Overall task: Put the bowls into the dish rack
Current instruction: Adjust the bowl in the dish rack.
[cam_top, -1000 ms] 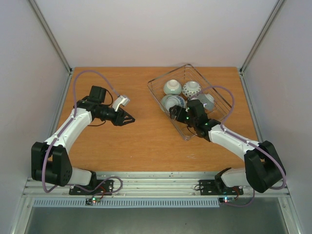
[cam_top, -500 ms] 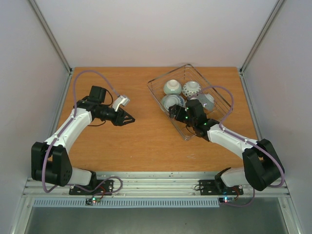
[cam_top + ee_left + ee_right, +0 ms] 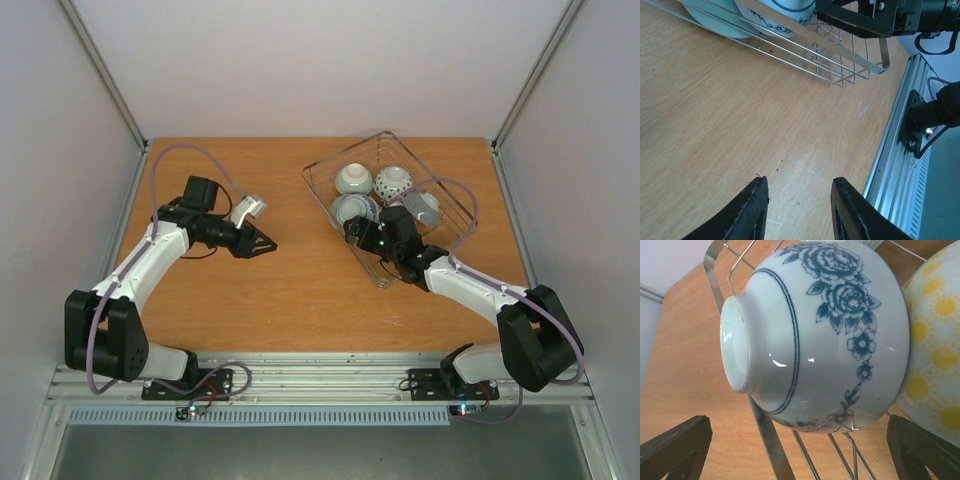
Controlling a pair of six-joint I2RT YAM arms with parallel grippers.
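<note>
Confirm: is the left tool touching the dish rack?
Apart. The left wrist view shows a stretch of bare table between the left tool and the dish rack; the top view agrees.

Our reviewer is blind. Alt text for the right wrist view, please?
A white bowl with blue roses stands on edge in the wire dish rack, foot ring facing left, beside a yellow-sun-patterned bowl. The fingers sit wide apart at the bottom corners, touching neither.

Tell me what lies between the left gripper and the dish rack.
Only bare wooden tabletop lies between the left gripper and the dish rack, as the top view shows.
</note>
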